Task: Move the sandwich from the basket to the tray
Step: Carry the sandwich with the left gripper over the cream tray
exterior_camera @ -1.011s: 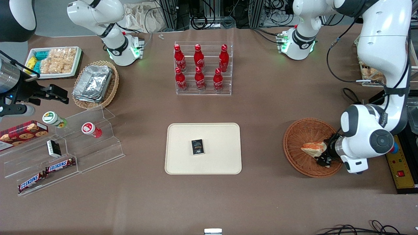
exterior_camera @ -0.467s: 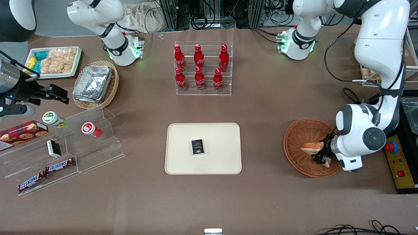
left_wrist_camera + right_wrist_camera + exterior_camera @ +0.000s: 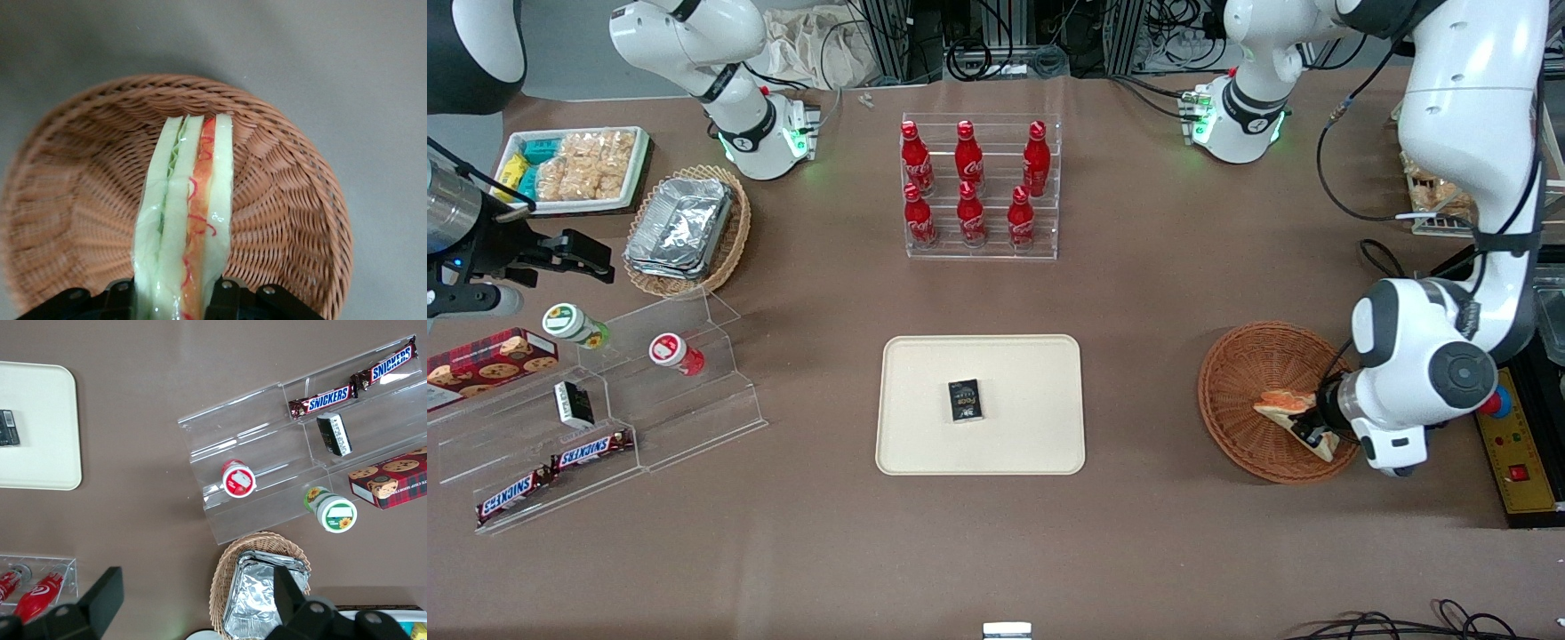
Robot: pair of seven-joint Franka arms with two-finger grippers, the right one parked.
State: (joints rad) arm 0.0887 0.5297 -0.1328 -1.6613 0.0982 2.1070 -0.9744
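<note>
Wrist view alone shows the gripper [image 3: 179, 303] jaws clenched on the sandwich [image 3: 187, 220] over the basket [image 3: 287, 200] – brown counter [image 3: 1183, 551] beneath

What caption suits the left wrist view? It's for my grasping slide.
Gripper fingers shut on the sandwich, held over the wicker basket.

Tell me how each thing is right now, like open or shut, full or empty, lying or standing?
Triangular white-bread sandwich: clamped on edge between the tool's fingers, over the basket.
Left arm's tool: shut on the sandwich.
Round reddish-brown wicker basket: holds nothing but the gripped sandwich.
Cream rectangular tray: holds one small black packet, lying flat.
Six red bottles: upright, capped, in a clear rack.
Tan oval basket: holds stacked foil trays.
</note>
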